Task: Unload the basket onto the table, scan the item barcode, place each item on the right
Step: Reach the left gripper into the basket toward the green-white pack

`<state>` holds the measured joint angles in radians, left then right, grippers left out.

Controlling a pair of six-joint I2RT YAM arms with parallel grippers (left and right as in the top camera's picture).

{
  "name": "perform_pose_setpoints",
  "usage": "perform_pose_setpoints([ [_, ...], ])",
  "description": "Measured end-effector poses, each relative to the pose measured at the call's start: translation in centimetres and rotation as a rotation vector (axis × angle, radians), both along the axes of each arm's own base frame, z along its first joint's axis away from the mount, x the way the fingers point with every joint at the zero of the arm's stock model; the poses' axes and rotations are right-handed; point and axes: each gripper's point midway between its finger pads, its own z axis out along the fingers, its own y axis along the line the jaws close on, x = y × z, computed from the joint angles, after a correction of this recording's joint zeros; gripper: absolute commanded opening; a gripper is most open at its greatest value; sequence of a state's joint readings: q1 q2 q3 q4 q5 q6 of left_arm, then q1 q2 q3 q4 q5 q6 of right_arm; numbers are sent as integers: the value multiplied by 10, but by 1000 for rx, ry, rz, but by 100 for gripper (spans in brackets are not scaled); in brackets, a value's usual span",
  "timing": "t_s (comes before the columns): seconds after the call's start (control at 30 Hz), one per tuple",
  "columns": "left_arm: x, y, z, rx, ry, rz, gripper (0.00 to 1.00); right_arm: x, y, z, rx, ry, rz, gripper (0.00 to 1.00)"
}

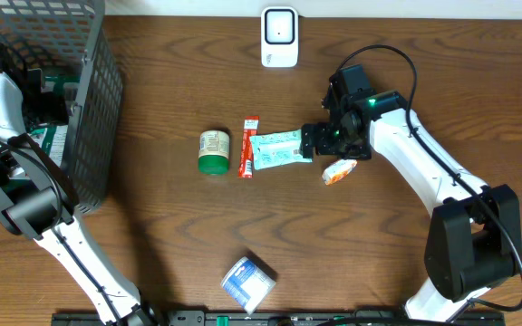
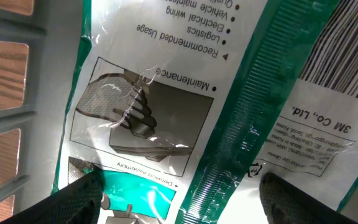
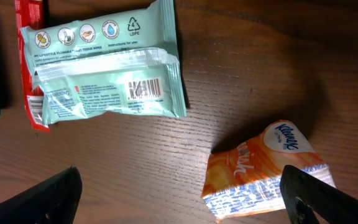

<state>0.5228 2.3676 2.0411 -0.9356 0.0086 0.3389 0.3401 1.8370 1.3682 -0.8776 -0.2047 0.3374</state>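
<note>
- Overhead view: scanner (image 1: 279,37) sits at 12 o'clock on the table (image 1: 152,235) with nothing presented to it. I judge no scan is under way.
- Likely item, the 3M packet, lies in the basket, barcode up.
- My right gripper (image 3: 188,202) hangs wide open between wipes pack and tissue pack (image 3: 266,171), holding nothing.
- My left gripper (image 2: 194,199) is in the basket (image 1: 89,109) at 9 o'clock, spread wide over the 3M packet (image 2: 166,124). I see no grip, and contact is unclear.
- Left to do: pick, carry, present.

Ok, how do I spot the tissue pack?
Find the white scanner at the table's top edge. Below it, a row of things lies mid-table. The tissue pack is at its right end, just past the mint wipes, and it's the only orange one.
</note>
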Motion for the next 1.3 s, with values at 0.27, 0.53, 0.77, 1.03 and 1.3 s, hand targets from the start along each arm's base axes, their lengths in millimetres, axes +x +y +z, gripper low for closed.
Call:
perform_pose_setpoints([
  [0.27,0,0,1,-6,-2,6,83,0,0,0,0,0,0,99],
  [0.53,2,2,10,6,-26,21,93,0,0,0,0,0,0,99],
  [0.77,-23,10,11,-26,27,60,96,0,0,0,0,0,0,99],
  [1.03,-50,11,3,-72,100,94,100,0,0,0,0,0,0,99],
  [1.3,-59,-6,-4,-140,120,83,98,0,0,0,0,0,0,99],
])
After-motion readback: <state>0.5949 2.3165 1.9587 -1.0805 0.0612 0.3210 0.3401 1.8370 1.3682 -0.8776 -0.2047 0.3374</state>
